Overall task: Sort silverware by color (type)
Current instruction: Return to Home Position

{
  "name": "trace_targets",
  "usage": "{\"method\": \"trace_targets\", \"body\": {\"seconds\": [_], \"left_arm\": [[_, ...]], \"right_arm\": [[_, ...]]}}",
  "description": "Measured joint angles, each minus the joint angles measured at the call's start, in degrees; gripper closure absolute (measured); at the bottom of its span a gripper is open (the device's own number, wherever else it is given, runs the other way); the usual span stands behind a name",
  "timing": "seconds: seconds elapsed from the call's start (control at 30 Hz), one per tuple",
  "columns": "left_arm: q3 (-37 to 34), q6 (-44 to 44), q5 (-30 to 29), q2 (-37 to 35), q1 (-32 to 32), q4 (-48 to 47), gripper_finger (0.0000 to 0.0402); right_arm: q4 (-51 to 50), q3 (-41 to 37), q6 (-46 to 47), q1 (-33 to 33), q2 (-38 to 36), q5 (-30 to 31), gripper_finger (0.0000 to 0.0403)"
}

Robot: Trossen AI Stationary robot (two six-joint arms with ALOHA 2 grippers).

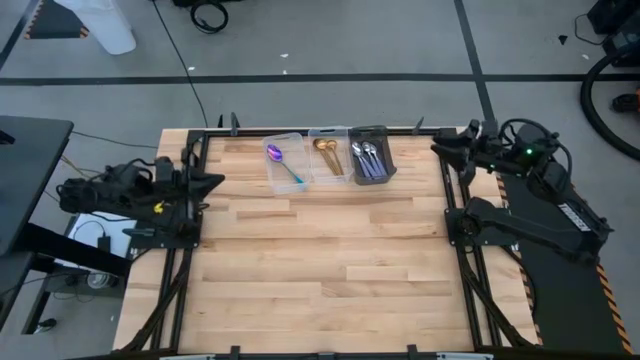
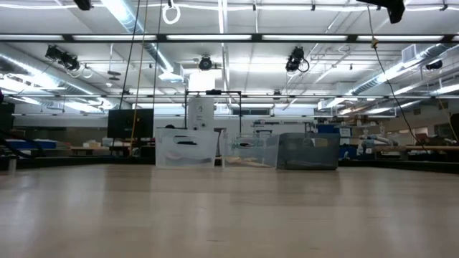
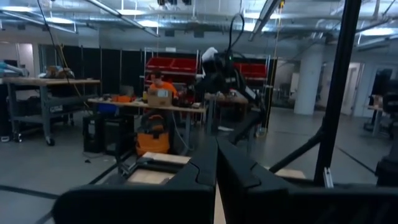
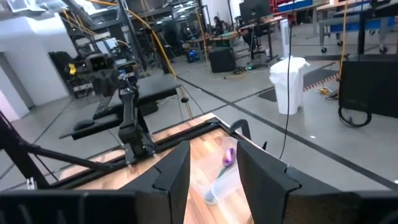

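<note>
Three bins stand side by side at the table's far middle. The left clear bin [image 1: 285,162] holds an iridescent blue-purple spoon [image 1: 280,160] with a teal handle. The middle clear bin [image 1: 328,155] holds gold silverware [image 1: 326,150], and the dark grey bin [image 1: 370,155] holds silver silverware [image 1: 367,157]. My left gripper [image 1: 220,181] hovers shut at the table's left edge, pointing right, nothing in it [image 3: 216,171]. My right gripper [image 1: 436,148] hovers open at the far right corner. In its wrist view the purple spoon [image 4: 228,157] shows far beyond its open fingers [image 4: 214,171].
The wooden tabletop [image 1: 320,260] stretches bare from the bins to the near edge. A black frame rail [image 1: 320,130] runs along the table's far edge behind the bins. In the low view the bins [image 2: 247,150] stand in a row at the far side.
</note>
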Motion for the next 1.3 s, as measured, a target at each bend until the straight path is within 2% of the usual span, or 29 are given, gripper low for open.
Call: {"method": "trace_targets", "body": {"seconds": [0.3,0.43,0.7,1.07,1.3], "left_arm": [[0.46,-1.30,-0.26,0.00,0.00,-0.17,0.0390],[0.95,-1.15,-3.76,-0.11,0.00,-0.03,0.0390],[0.82,1.19,-4.15,-0.13,-0.22,0.21,0.0393],[-5.75,-1.54,-3.99,-0.94,-0.33,3.74,0.0397],[-10.99,-3.01,-3.63,-3.78,-3.19,7.93,0.0397]], "right_arm": [[-7.41,0.00,-2.62,0.00,-6.63,-0.43,0.0261],[-7.42,0.00,-1.58,0.00,-9.54,-2.64,0.0261],[-6.41,-4.09,1.44,0.00,-15.57,-2.34,0.0261],[1.90,-14.34,6.49,0.00,-23.39,-3.06,0.0261],[3.52,-17.44,8.41,0.02,-23.65,-5.89,0.0261]]}}
